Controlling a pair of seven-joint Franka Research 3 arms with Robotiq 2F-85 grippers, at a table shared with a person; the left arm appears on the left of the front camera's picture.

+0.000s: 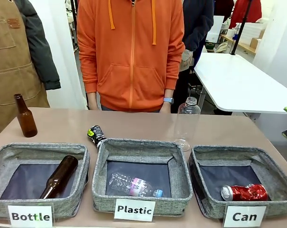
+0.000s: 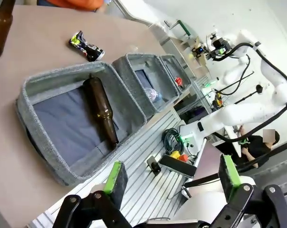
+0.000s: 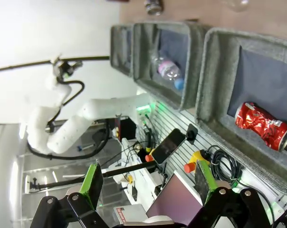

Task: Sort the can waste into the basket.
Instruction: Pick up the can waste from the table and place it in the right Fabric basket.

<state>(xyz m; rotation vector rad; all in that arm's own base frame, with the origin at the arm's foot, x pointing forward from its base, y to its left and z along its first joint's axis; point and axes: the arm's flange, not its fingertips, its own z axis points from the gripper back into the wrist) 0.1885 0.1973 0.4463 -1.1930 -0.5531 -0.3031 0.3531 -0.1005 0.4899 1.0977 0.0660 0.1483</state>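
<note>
A robotics lab: just past the left end effector [image 2: 172, 176] lies a slotted aluminium plate [image 2: 134, 161] with loose cables [image 2: 171, 138] and a red button [image 2: 183, 157], and a white robot arm [image 2: 238, 111] rises beyond them. Farther off stands a plain white table [image 2: 138, 16].
</note>
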